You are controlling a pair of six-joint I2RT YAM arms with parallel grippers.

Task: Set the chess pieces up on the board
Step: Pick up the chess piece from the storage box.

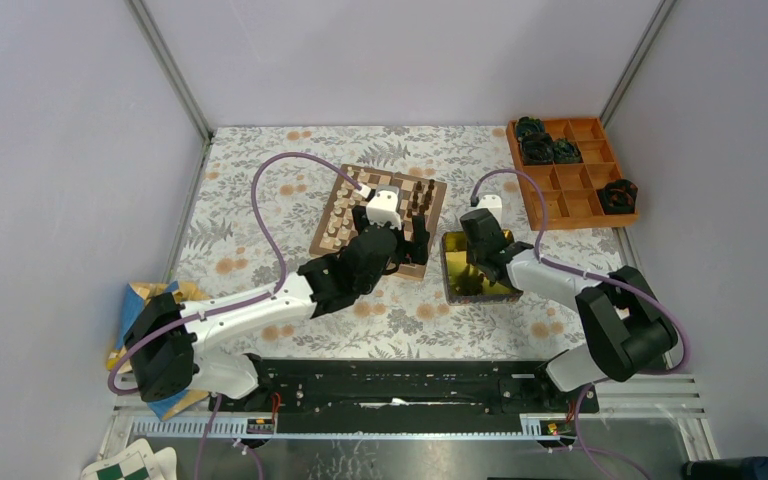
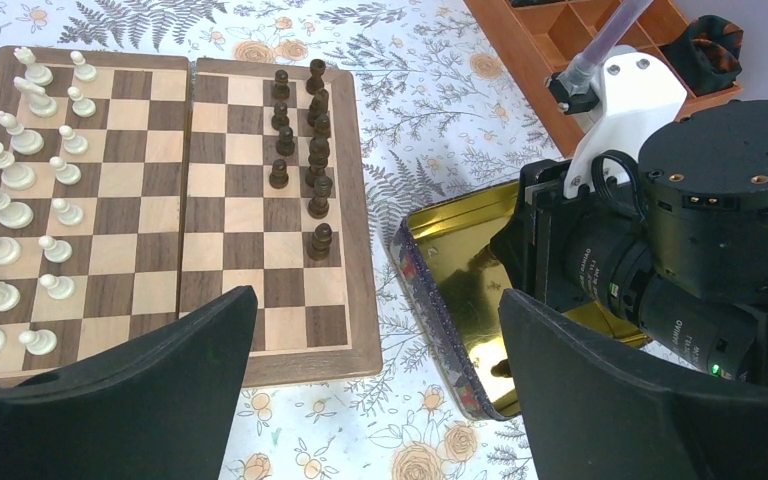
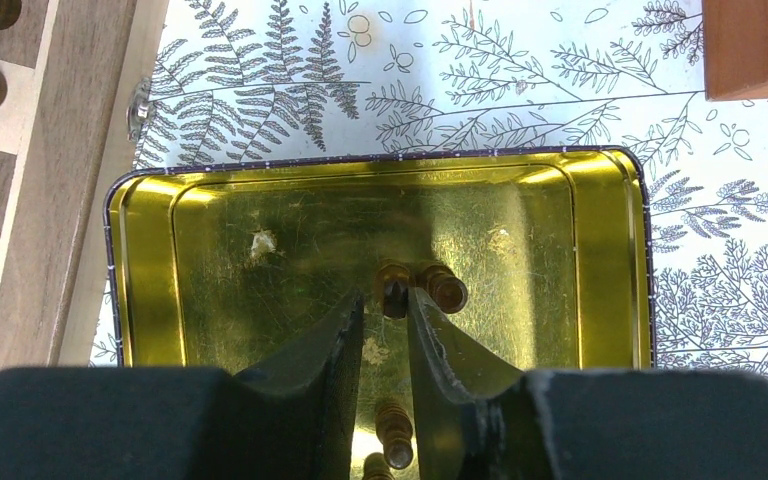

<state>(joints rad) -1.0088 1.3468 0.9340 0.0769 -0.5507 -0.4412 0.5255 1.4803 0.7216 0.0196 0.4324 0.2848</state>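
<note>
The board lies mid-table. Pale chess pieces fill its two left files and dark chess pieces stand in two files at its right. More dark pieces lie in a shiny yellow tin right of the board. My right gripper reaches down into the tin, its jaws a narrow gap apart. One dark piece sits at the fingertips against the right finger, with a gap on its left. A second piece lies beside it. My left gripper hangs wide open and empty above the board's near right corner.
An orange compartment tray with black gear-like lumps stands at the back right. A green-and-white checkered sheet lies below the left arm's base. The two arms are close together.
</note>
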